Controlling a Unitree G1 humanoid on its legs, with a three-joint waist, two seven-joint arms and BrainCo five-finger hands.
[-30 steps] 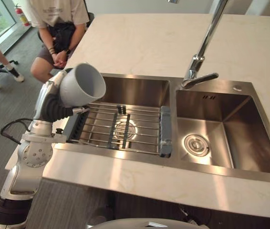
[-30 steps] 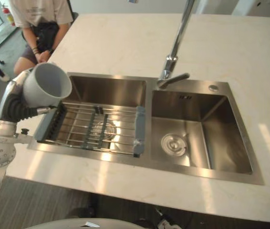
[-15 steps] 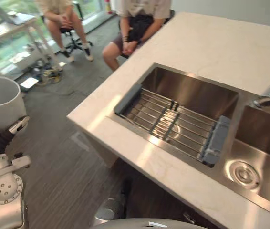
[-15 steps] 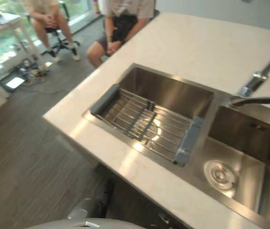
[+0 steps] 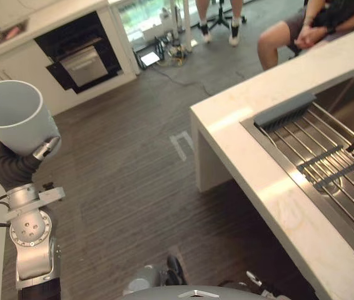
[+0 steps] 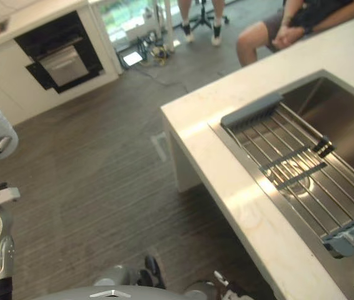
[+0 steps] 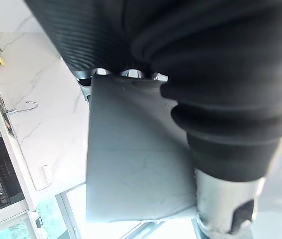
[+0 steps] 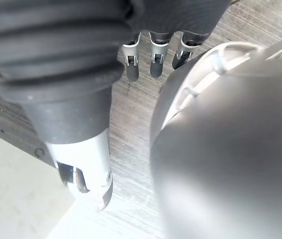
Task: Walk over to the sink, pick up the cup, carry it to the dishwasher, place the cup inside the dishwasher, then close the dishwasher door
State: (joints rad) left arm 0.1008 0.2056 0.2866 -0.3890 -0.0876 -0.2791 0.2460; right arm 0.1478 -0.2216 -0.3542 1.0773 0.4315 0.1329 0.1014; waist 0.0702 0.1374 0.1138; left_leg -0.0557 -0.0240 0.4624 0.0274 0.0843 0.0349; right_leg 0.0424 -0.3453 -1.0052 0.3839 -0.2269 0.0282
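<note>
One pale grey, tapered cup [image 5: 15,115] of smooth matt material stands upright, mouth up, in our left robot hand [image 5: 20,161]. We see it raised at our left side above the dark wood-grain plank floor [image 5: 133,181]. In the left wrist view the fingers curl over one side of the cup's wall while the thumb lies along the other, so the robot hand is clasped round the cup near its base.

Beyond the cup, against the far wall, the black built-in dishwasher [image 5: 70,42] sits in a run of white cabinets [image 5: 5,72], with a steel panel showing in its dark opening. It is well apart from the cup.

To our right stands the pale stone tabletop [image 5: 227,115], its corner pointing toward the middle of the floor. Sunk into it is the brushed steel sink [image 5: 349,100], and across the basin lies a wire drain rack with grey end bars [image 5: 327,162].

Our right robot hand [image 8: 153,55] hangs over the floor with its fingers loose and the thumb stretched away from them, holding nothing.

Past the tabletop a seated person [image 5: 302,31] rests clasped hands over bare knees, and another person's legs and shoes [image 5: 217,25] show by a chair base near the window.
</note>
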